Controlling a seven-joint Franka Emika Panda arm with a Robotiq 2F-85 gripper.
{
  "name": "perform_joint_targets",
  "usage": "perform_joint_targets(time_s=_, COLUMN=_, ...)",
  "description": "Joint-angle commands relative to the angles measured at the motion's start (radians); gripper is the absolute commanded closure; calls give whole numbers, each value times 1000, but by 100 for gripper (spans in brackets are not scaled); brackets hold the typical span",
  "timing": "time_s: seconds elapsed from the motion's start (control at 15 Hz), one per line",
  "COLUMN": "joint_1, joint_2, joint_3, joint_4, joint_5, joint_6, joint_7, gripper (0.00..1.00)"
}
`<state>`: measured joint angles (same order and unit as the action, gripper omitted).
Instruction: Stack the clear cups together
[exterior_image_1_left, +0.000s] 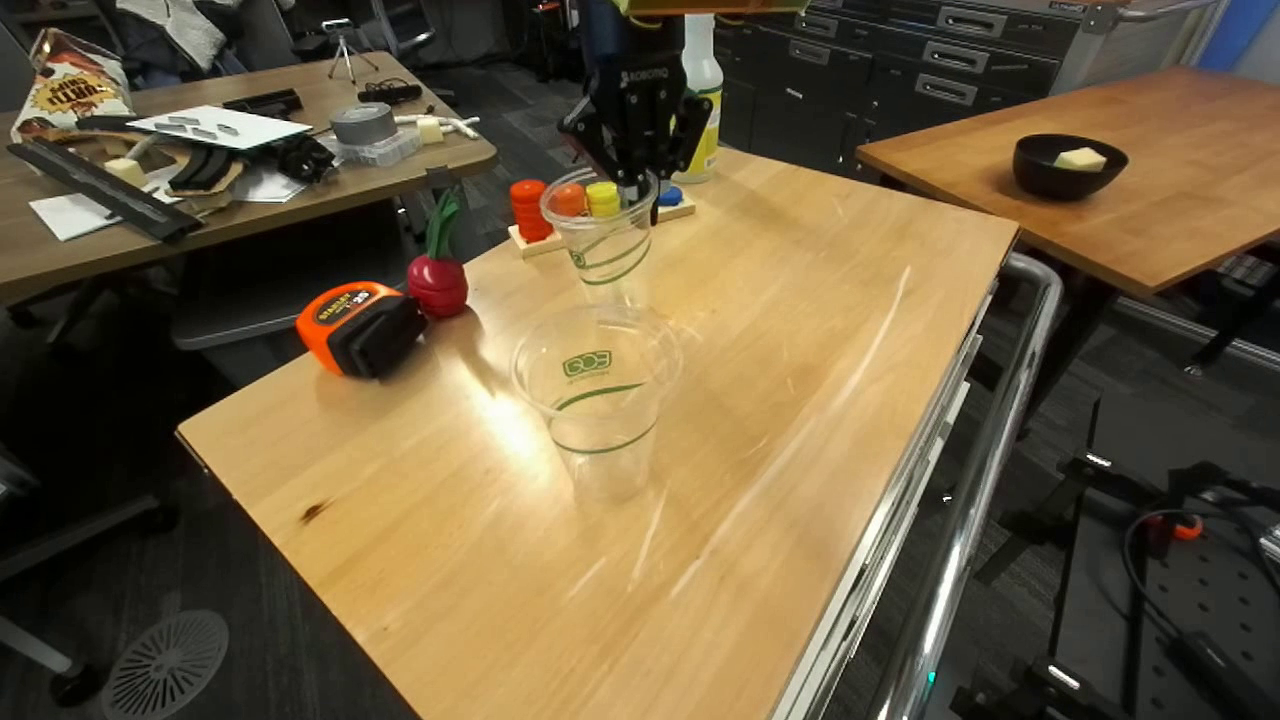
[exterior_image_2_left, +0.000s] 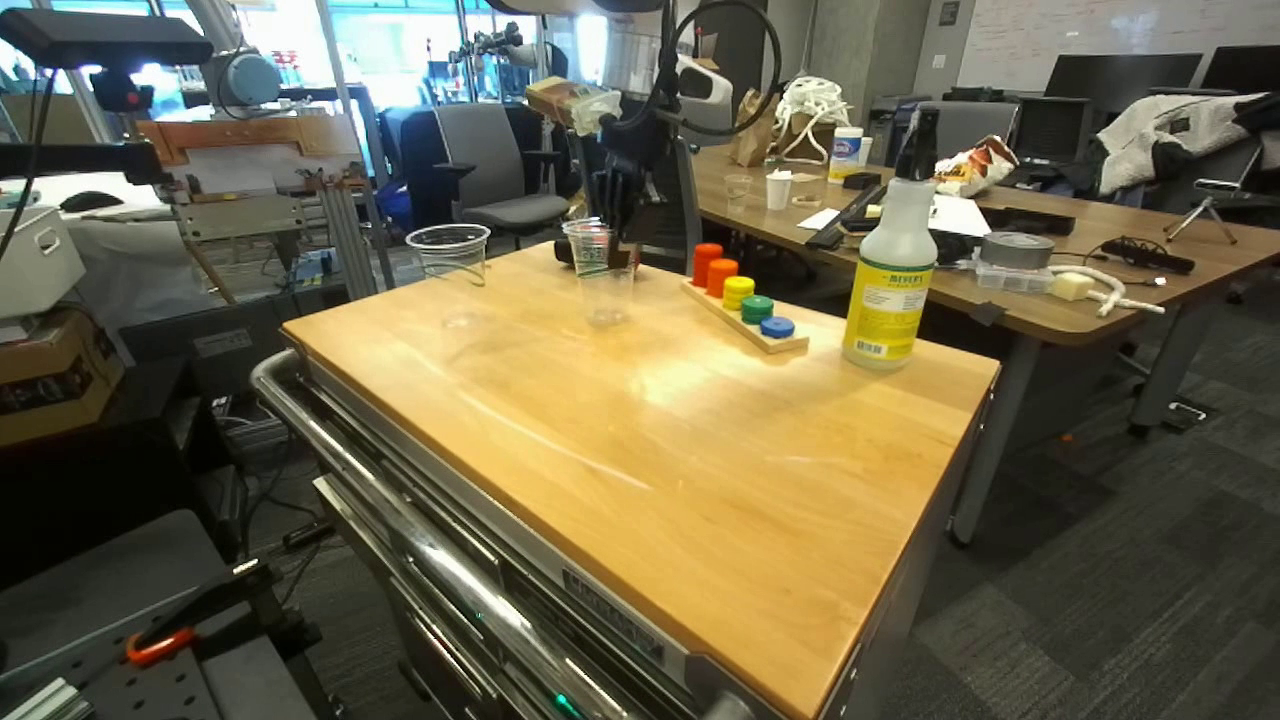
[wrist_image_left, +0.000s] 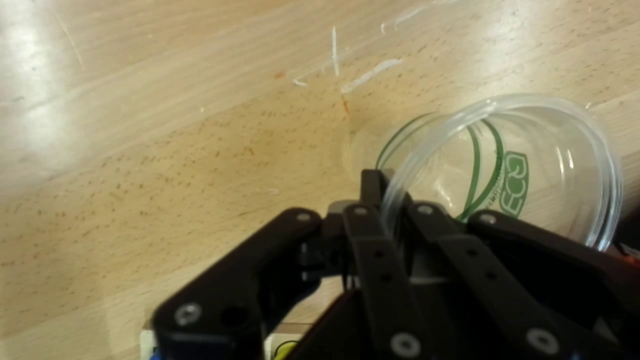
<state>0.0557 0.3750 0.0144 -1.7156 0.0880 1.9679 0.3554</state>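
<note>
Front clear cup (exterior_image_1_left: 603, 405) is stood upright on the wooden tabletop (exterior_image_1_left: 760, 450), rim up, marked with a green logo and green lines. Second clear cup (exterior_image_1_left: 603, 243) is held rim-up, set apart from the front one in both exterior views; same green marking is shown in the wrist view. Fingers (wrist_image_left: 371, 190) are clenched on its wall, near the rim. Base contact with the tabletop can't be told, nor can it be told whether another cup is nested inside. Ring-stacking toy (exterior_image_2_left: 739, 300) is partly seen through that cup in an exterior view; its discs are ordered red, orange, yellow, green, blue on a wooden base. Spray bottle (exterior_image_2_left: 888, 300) with yellow label is placed upright near the blue end. Orange-and-black Stanley tape measure (exterior_image_1_left: 360, 330) is parked close to the tabletop edge, just beside the red toy radish (exterior_image_1_left: 437, 285), whose green leaves are pointed up.
</note>
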Motion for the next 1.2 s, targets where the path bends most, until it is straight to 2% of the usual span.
perform_joint_targets(time_s=0.0, joint_1=20, joint_2=-70, joint_3=-7, joint_4=19, joint_5=-13, joint_6=-80, joint_7=30, gripper=99)
perform_joint_targets(time_s=0.27, joint_1=52, joint_2=-204, joint_3=21, joint_4=-18, joint_5=-53, joint_6=-89, joint_7=-5, gripper=99)
perform_joint_targets(time_s=0.6, joint_1=73, joint_2=-353, joint_3=76, joint_4=-61, joint_5=-22, joint_6=-131, joint_7=-82, gripper=99)
perform_joint_targets(time_s=0.93, joint_1=69, joint_2=-417, joint_3=101, joint_4=-93, joint_5=50, joint_6=-198, joint_7=-201, gripper=99)
perform_joint_targets(time_s=1.13, joint_1=69, joint_2=-425, joint_3=100, joint_4=-132, joint_5=105, joint_6=-169, joint_7=-298, gripper=99)
